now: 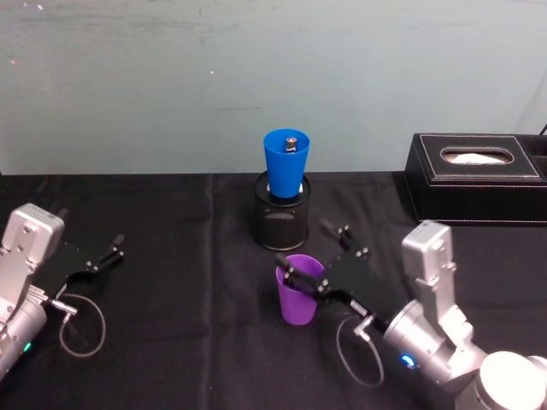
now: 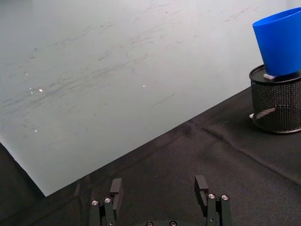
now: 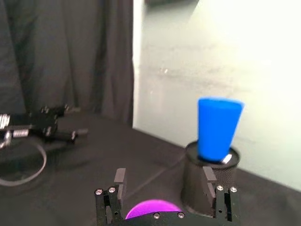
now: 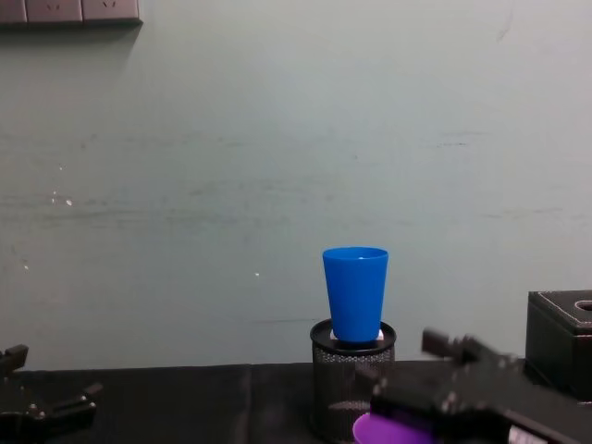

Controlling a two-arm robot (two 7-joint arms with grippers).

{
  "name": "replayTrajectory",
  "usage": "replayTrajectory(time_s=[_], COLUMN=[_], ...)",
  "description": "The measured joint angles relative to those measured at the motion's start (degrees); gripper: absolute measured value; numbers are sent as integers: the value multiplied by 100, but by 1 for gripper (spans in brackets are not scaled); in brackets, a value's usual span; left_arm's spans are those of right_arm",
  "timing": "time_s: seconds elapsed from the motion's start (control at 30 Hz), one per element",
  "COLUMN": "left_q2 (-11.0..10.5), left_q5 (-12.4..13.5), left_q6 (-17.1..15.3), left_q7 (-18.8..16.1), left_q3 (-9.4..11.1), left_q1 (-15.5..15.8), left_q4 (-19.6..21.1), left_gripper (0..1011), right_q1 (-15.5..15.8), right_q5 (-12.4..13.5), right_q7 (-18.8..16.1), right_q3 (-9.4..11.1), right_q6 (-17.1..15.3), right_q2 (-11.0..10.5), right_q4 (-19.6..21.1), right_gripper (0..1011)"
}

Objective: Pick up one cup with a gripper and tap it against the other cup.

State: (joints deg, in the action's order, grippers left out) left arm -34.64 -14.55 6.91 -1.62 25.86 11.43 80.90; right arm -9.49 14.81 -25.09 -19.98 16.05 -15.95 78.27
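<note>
A black cloth-covered table spreads across the work area, backed by a pale green wall. At the far right sits a black leather-look tissue box. Near the middle stands a black wire-mesh cylindrical holder, and on top of it sits the bright blue tapered plastic tumbler, raised above the cloth.

The right gripper, black and flat-jawed on a silver arm with a blue light, reaches in from the lower right. Its jaws stand apart, one on each side of the purple tapered plastic tumbler; in the right wrist view the cup's rim lies between the two fingers, with a gap on either side. So the gripper is released, holding nothing. The purple tumbler stands upright on the cloth, just in front of the mesh holder and apart from it.

The left gripper rests low on the left of the table, well apart from both cups, its jaws spread and empty.

The step in hand looks like the release of the purple tumbler, the jaws already open. The next move calls for backing the open jaws off to the right, leaving the purple tumbler standing on the cloth.
</note>
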Motion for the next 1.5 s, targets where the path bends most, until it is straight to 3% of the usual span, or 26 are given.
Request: replayTrajectory(time_s=[0.27,0.37,0.67,0.97,1.5], left_q2=[0,0,0,0,0], left_q5=[0,0,0,0,0], left_q6=[0,0,0,0,0], left_q7=[0,0,0,0,0], left_q3=[0,0,0,0,0], left_q1=[0,0,0,0,0], left_q4=[0,0,0,0,0], left_gripper=[1000,1000,1000,1000,1000], right_q1=[297,512,755,733,721], right_q5=[19,-69,-397,-357,-309], right_q7=[563,1024,1782,1811,1710], right_q3=[374,624,1007,1204,1219], right_q6=[-199,-373,-647,-749,-757], right_q2=[48,159,438,651,667], right_q4=[574,798,823,565,528], right_gripper=[1002,1003,1002,1002,1003])
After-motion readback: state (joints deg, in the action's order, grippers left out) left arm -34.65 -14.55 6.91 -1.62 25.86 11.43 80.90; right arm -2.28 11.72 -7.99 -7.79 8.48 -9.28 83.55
